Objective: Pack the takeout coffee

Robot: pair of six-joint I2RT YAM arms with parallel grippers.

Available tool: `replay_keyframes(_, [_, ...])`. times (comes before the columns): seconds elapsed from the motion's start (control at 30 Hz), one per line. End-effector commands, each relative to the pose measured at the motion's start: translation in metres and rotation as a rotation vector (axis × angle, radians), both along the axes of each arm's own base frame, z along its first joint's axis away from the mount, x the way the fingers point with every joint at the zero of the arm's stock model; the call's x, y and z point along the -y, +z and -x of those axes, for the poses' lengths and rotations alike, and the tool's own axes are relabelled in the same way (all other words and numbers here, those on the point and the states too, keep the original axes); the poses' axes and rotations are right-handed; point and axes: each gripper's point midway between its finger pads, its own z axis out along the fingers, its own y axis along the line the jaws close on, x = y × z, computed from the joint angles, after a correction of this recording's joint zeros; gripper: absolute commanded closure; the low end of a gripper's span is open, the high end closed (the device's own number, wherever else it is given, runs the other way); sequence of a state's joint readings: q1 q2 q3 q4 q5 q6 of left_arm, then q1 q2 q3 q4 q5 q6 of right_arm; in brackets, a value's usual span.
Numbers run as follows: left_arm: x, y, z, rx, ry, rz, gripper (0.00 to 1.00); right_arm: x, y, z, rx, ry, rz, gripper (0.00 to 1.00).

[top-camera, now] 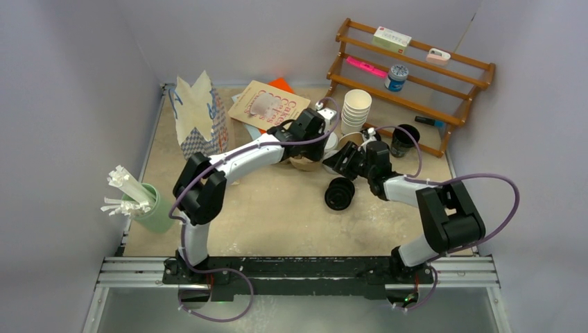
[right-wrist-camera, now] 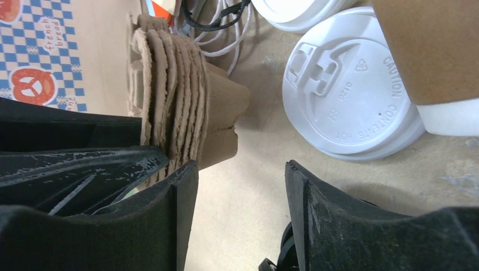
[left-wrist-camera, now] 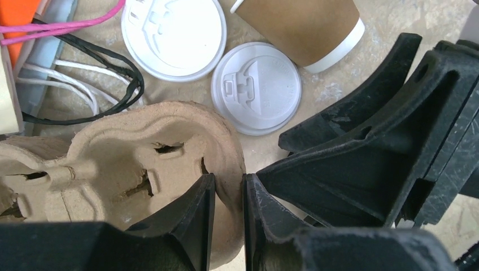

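The left gripper (left-wrist-camera: 229, 182) is pinched narrow on the rim of the cup carrier stack (left-wrist-camera: 130, 164). 1 finger sits inside a cup well and the other outside the wall, with pulp showing between them.

The right gripper (right-wrist-camera: 240, 169) stands wide. Only bare table (right-wrist-camera: 248, 214) shows between its 2 fingers, and it holds nothing. 1 of its fingers lies just beside the lower edge of the same stack, which is seen edge-on from that wrist as several nested layers. The 2 grippers are close together, the right one's black body just right of the left fingers.

Just past the left fingertips, a white lid (left-wrist-camera: 256, 87) lies flat on the table. A second white lid (left-wrist-camera: 174, 36) lies touching or nearly touching it, farther out. Beyond the first lid is a brown paper cup (left-wrist-camera: 299, 25) on its side, its white-banded end nearest that lid.

On the near side of the right gripper, toward the arm bases, black round lids lie overlapping on the table, outside the carrier.

Farther off stands a tall stack of white cups (top-camera: 356, 107).
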State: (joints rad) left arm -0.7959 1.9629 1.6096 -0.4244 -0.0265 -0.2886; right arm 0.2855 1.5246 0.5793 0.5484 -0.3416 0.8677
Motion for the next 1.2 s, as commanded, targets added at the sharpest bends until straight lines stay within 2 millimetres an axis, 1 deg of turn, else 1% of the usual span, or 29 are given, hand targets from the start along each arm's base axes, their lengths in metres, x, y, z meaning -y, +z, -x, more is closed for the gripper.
replay_keyframes(0.0, [0.002,0.029,-0.001,0.018,-0.011,0.131,0.76,-0.010,0.026,-0.013,0.066,0.002,-0.091,0.37])
replay_keyframes(0.13, [-0.002,0.028,-0.001,0.005,-0.016,0.172,0.75,-0.011,0.027,-0.013,0.085,-0.005,-0.122,0.34])
replay_keyframes(0.33, [-0.002,0.027,0.002,-0.022,-0.033,0.220,0.70,-0.017,0.025,-0.012,0.098,0.020,-0.166,0.33])
replay_keyframes(0.47, [0.000,0.026,0.005,-0.035,-0.049,0.244,0.67,-0.020,0.021,-0.012,0.088,0.028,-0.184,0.34])
replay_keyframes(0.6, [0.001,0.023,0.008,-0.048,-0.061,0.248,0.68,-0.022,0.020,-0.014,0.085,0.035,-0.191,0.37])
replay_keyframes(0.77, [-0.003,0.022,0.006,-0.041,-0.046,0.232,0.69,-0.024,0.014,-0.016,0.065,0.040,-0.187,0.38])
replay_keyframes(0.8, [-0.004,0.022,0.006,-0.037,-0.042,0.225,0.67,-0.024,0.012,-0.017,0.062,0.041,-0.186,0.38])
replay_keyframes(0.9, [-0.010,0.020,0.006,-0.026,-0.035,0.191,0.58,-0.025,0.010,-0.020,0.063,0.043,-0.185,0.39])
replay_keyframes(1.0, [-0.015,0.017,0.006,-0.015,-0.037,0.157,0.52,-0.027,0.010,-0.022,0.065,0.048,-0.191,0.41])
replay_keyframes(1.1, [-0.018,0.018,0.007,0.012,-0.055,0.126,0.47,-0.028,0.012,-0.023,0.070,0.056,-0.195,0.41])
replay_keyframes(1.17, [-0.020,0.017,0.007,0.035,-0.062,0.091,0.45,-0.028,0.014,-0.023,0.078,0.060,-0.196,0.41])
